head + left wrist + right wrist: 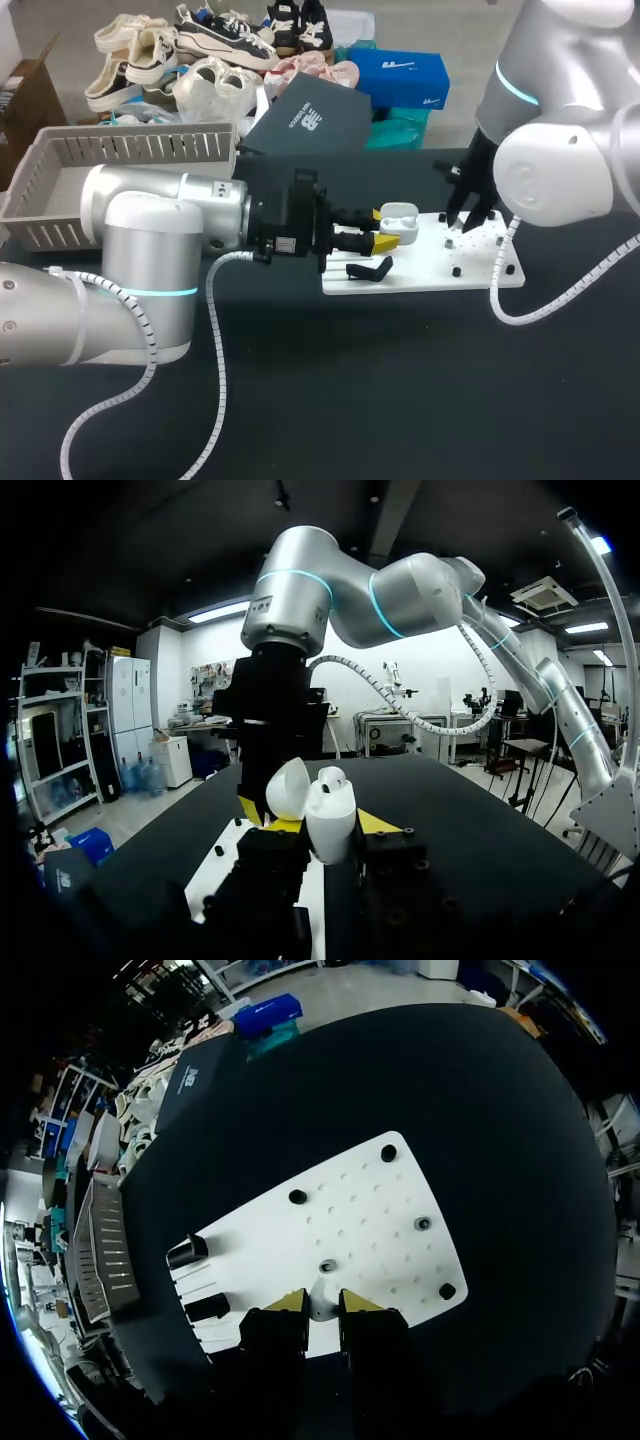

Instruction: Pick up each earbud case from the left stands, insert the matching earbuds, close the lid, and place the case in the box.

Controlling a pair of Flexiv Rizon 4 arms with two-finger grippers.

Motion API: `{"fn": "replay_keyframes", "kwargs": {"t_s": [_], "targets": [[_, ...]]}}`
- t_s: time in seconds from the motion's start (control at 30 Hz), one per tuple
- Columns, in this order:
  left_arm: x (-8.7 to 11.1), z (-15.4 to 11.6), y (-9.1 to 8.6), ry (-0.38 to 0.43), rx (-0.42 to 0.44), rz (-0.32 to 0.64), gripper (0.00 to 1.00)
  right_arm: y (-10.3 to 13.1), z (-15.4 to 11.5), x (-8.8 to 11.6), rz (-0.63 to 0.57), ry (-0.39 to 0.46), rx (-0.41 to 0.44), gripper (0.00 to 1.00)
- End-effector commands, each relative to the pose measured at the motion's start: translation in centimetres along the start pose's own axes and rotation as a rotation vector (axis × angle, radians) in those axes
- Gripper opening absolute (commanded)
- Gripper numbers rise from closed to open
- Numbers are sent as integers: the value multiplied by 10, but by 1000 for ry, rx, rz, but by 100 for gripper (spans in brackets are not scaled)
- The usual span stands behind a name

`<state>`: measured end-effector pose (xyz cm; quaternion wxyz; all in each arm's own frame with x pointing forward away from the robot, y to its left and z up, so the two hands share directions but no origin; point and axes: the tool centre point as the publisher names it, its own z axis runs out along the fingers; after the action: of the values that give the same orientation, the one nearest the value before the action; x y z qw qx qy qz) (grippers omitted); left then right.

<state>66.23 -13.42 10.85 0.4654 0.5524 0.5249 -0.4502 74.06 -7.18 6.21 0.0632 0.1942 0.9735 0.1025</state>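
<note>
White earbud case (330,825), lid open, held upright.

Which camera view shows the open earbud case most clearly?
The left wrist view: the earbud case stands close, lid open, between the yellow tips of the left gripper. The head view shows it small, from above, at those tips. The right wrist view does not show it.

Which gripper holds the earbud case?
The left gripper, shut on the open white case; the right gripper is over the board, holding no case.
</note>
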Motion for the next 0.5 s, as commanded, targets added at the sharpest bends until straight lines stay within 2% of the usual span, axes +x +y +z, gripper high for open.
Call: {"fn": "replay_keyframes", "kwargs": {"t_s": [0.03,0.3,0.5], "targets": [[1,0,0,-2,-2,1,0,-12,-35,17,9,-68,14,0],[1,0,0,-2,-2,1,0,-13,-99,32,-16,-188,28,0],[1,0,0,-2,-2,1,0,-4,-137,50,-65,-277,104,0]]}}
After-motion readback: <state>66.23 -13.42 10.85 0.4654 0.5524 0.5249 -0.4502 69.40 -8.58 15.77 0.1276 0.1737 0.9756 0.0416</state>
